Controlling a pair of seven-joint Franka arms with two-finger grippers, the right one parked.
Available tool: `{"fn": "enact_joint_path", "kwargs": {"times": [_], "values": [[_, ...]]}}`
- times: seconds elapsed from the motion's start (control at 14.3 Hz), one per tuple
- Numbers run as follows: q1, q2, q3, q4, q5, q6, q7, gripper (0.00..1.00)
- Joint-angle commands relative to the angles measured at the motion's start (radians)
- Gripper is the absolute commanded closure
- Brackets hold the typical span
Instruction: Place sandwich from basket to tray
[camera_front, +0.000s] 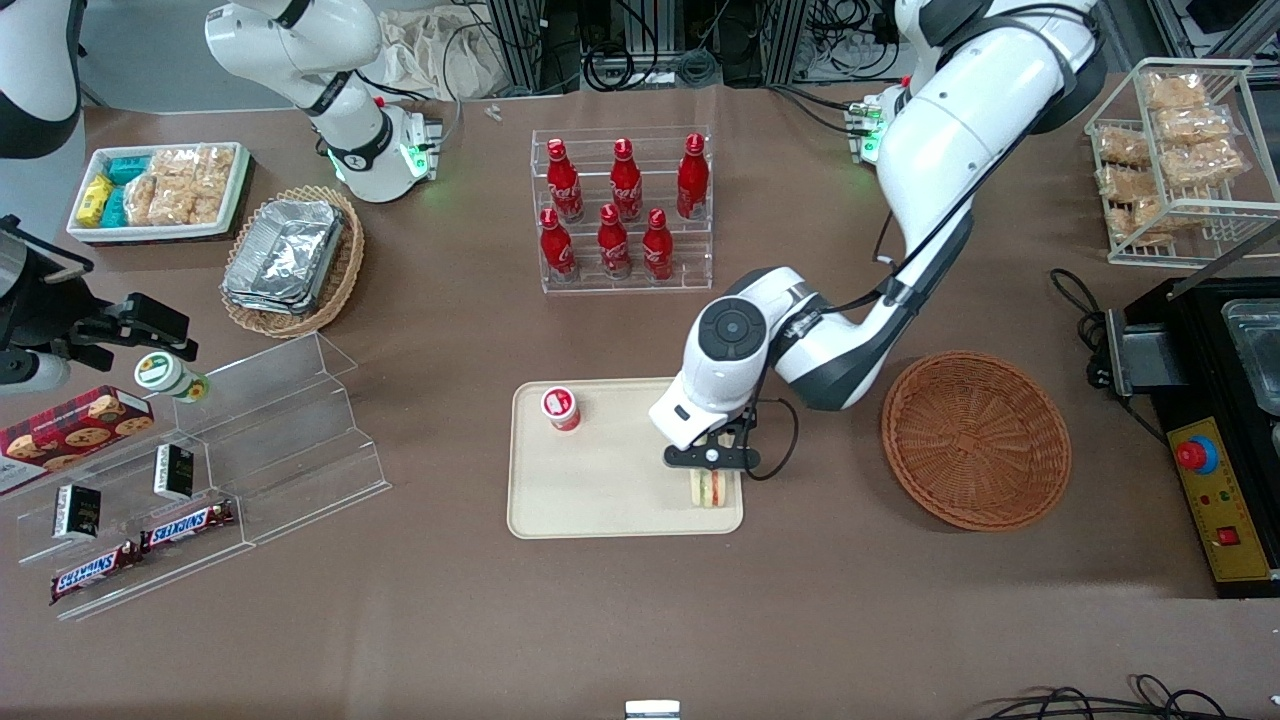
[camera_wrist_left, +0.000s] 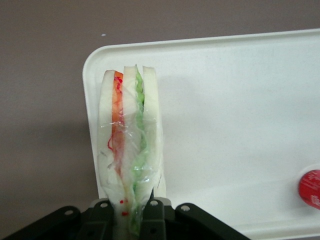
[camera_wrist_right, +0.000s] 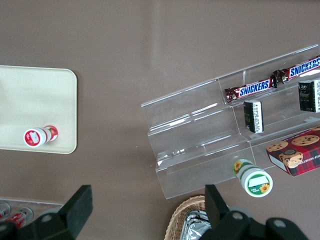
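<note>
1. Cream plastic tray (camera_front: 600, 500) sits mid-table, and the gripper (camera_front: 712, 470) is over its corner nearest the basket (camera_front: 976, 438).
2. Fingers (camera_wrist_left: 152, 212) pinch the sandwich (camera_wrist_left: 131, 150), on edge above the tray.
3. Basket lies at the tray's three o'clock; a red-capped cup (camera_front: 561, 408) stands at the sandwich's ten o'clock.

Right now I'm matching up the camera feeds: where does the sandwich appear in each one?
Front view: sandwich above the tray, at its corner nearest the basket, under the gripper.
Left wrist view: sandwich upright between the fingers, over the tray corner.
Right wrist view: not in it.
Shared landmark: the red-capped bottle on the tray.
</note>
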Motion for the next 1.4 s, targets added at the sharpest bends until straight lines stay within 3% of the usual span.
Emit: {"fn": "enact_joint_path", "kwargs": {"times": [0.0, 0.14, 0.21, 0.28, 0.35, 0.77, 0.91, 1.19, 1.33], "values": [[-0.023, 0.046, 0.005, 0.052, 0.035, -0.006, 0.005, 1.0], [-0.023, 0.057, 0.007, 0.051, 0.036, -0.008, 0.005, 0.88], [-0.023, 0.057, 0.007, 0.049, 0.035, -0.006, 0.004, 0.72], [-0.023, 0.057, 0.007, 0.048, 0.035, -0.008, 0.001, 0.33], [-0.023, 0.055, 0.007, 0.049, 0.035, -0.008, 0.001, 0.0], [0.026, -0.062, 0.007, 0.048, 0.027, -0.029, -0.031, 0.0], [0.084, -0.151, 0.001, 0.044, 0.012, -0.143, -0.053, 0.0], [0.223, -0.315, -0.008, 0.04, -0.178, -0.239, -0.016, 0.0], [0.286, -0.386, -0.007, 0.038, -0.258, -0.401, 0.15, 0.0]]}}
